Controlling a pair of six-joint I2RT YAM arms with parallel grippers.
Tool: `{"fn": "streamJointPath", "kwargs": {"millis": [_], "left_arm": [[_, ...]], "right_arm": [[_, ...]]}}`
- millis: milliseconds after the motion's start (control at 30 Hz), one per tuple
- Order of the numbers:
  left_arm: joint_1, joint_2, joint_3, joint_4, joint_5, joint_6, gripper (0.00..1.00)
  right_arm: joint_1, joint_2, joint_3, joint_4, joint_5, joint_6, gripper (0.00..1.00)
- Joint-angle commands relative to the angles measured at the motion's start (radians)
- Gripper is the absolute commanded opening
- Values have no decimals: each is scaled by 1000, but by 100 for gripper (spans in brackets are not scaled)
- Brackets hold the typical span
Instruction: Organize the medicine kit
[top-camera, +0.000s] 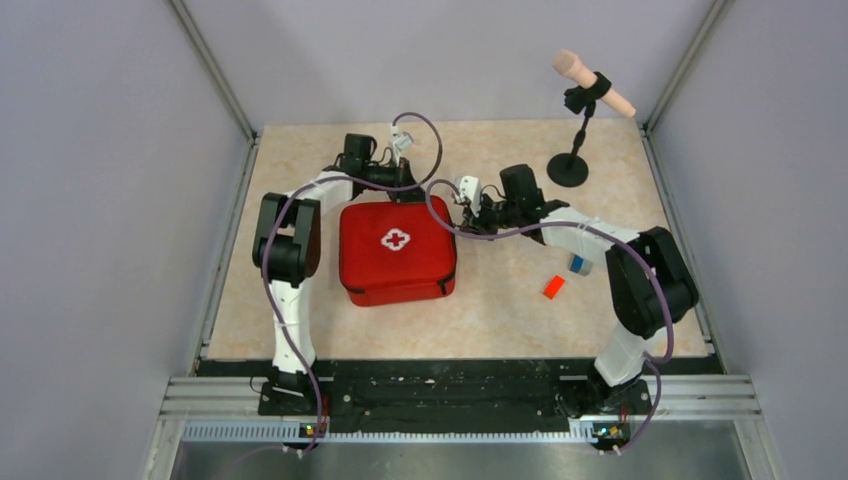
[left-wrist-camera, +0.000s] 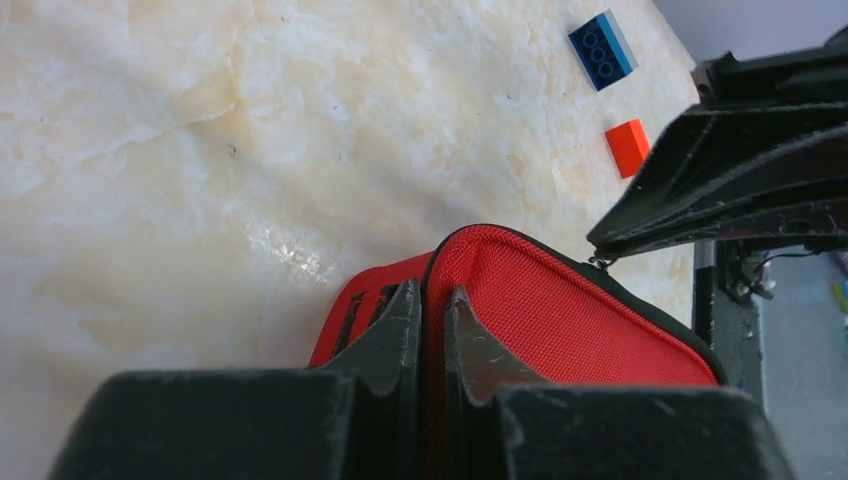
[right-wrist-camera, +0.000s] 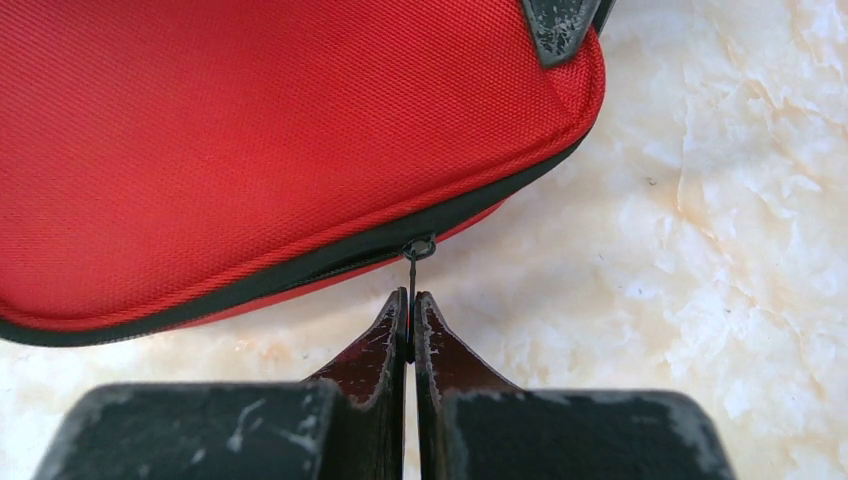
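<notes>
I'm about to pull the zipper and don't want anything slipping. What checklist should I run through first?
1. Is the right pincer shut on the zipper pull: ok.
2. Is the left pincer pinching the rim of the medicine kit: ok.
3. Are the red block and blue block lying clear of the kit: ok.
4. Is the lid open: not ok, closed.
5. Are the contents sorted: cannot tell, hidden.
</notes>
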Motion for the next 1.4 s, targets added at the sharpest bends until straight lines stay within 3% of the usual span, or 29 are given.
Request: {"fn": "streamJointPath", "kwargs": {"millis": [0,267,533,700,900,1033,1233,1367], "left_arm": [[111,-50,-81,136,-261,-124,0],[180,-170,-295,478,-485,-468,0],[196,-276,-404,526,-719,-534,0],[201,-287,-449,540,-709,-648,0],[203,-327,-514,573,-742,-685,0],[203,-330,-526,591,-720,-717,0],[203,-352,-547,572,-793,-773,0],[198,-355,-561,526,-844,-918,0]], "right_arm": [[-14,-137,-77,-28,-1,-25,0],[-2,-200,-197,-3,-24,33,0],[49,-248,-251,-35,-55,41,0],[84,-244,-244,-11,-73,104,0],[81,-203,-188,-42,-66,140,0],[67,-213,-163,-75,-62,172,29],[-42,-317,-43,-254,-15,241,47],[-58,-406,19,-376,62,240,96]]}}
